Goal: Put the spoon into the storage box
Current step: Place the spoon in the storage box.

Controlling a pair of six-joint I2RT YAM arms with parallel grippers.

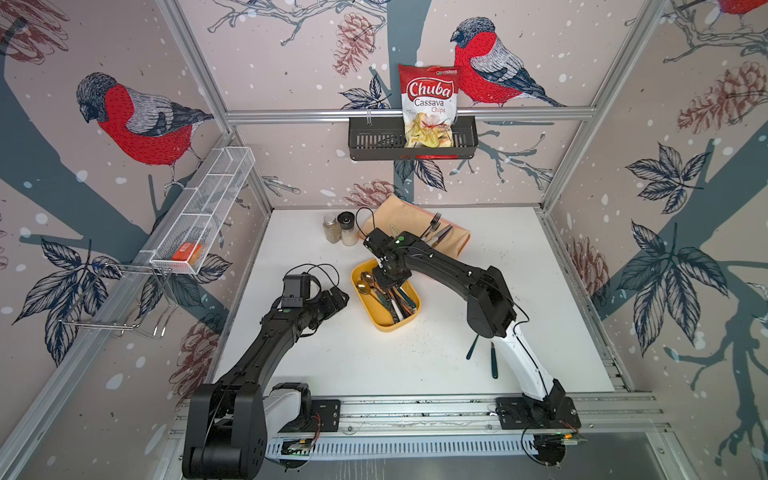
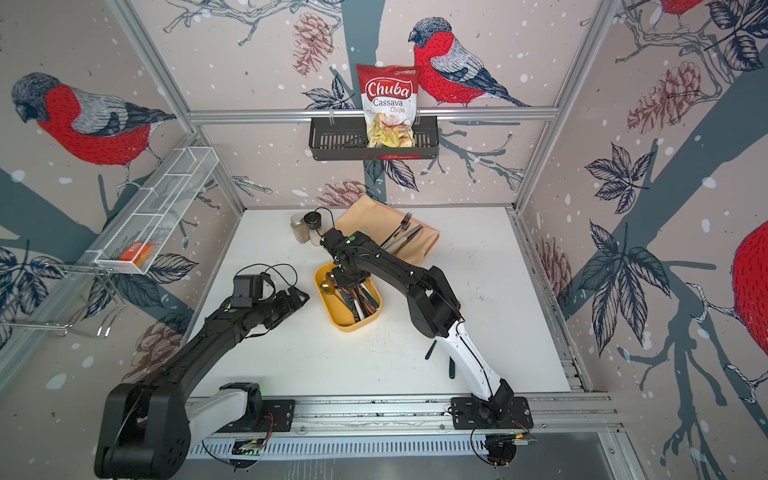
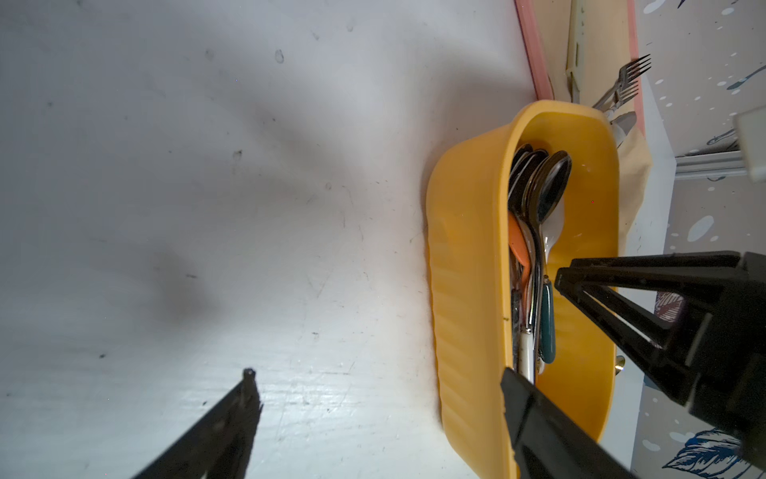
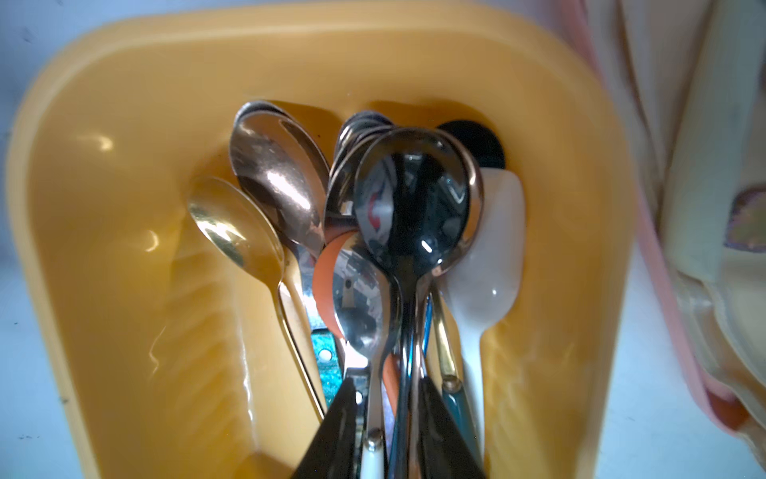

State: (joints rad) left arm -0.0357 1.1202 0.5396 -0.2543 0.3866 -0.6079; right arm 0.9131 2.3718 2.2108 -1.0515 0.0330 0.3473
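The right gripper [image 4: 389, 435] is seen inside the storage box [image 4: 124, 124], straddling the handle of the dark spoon [image 4: 414, 199]; grasped or released cannot be told. The left gripper [image 3: 377, 377] is held wide open.

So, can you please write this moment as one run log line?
spoon: lying in storage box | right gripper: down in box, jaws either side of spoon handle, grip unclear | left gripper: open, empty, beside box

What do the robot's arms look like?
The left arm and right arm are chunky and black, each with a white piece near its base. Thin black cables loop at the wrists, and a small green dot marks each.
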